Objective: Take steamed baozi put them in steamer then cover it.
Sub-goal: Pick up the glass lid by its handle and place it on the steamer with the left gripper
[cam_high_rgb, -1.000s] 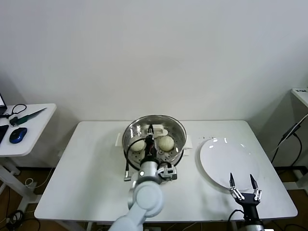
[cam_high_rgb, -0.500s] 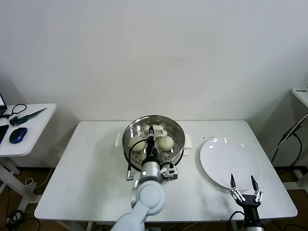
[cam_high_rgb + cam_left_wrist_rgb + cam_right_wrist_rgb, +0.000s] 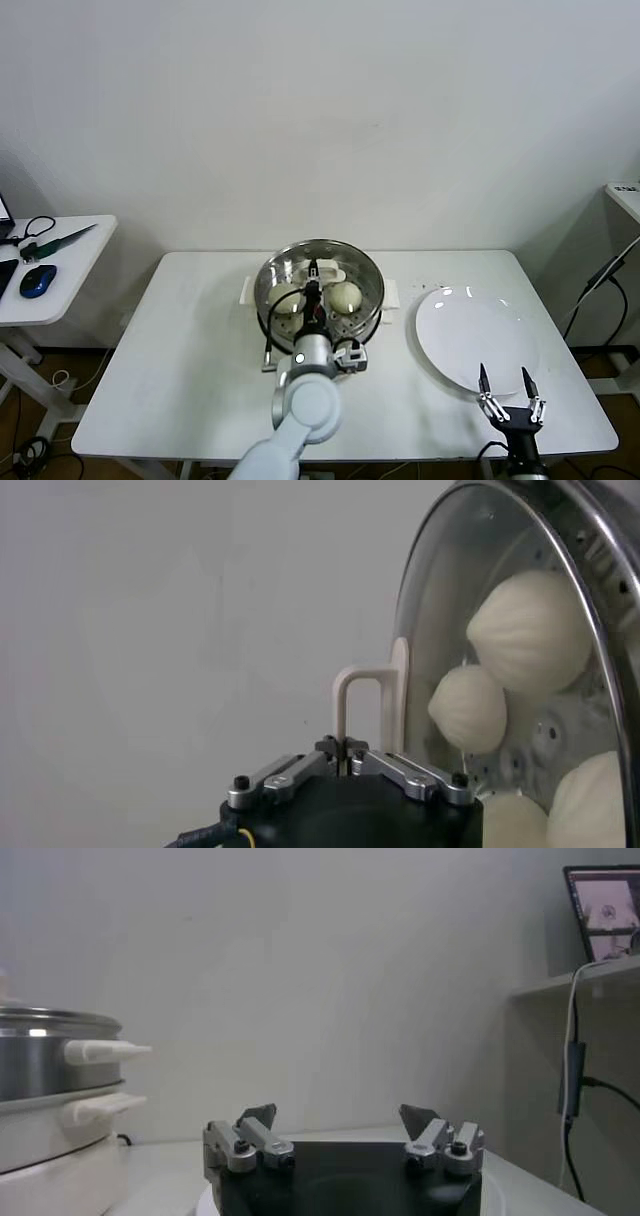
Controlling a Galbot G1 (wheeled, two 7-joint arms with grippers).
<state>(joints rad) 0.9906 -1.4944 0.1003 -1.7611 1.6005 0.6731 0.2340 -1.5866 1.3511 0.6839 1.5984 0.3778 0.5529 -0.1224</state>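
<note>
With the lid [image 3: 470,650] pinched by its handle [image 3: 365,705] in the left gripper [image 3: 345,763] over the steamer [image 3: 320,285] mid-table, it should be lowered level; the right gripper [image 3: 509,388], spread wide, is parked near right

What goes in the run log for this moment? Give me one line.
left gripper: shut on lid handle | lid: on steamer | buns: inside | right gripper: open, idle over plate

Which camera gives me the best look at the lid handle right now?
Left wrist view: the handle stands just past the shut left gripper, seemingly pinched, on the lid. Head view shows only a pale sliver beside the arm. Right wrist view shows just a bit of it at the left edge.
</note>
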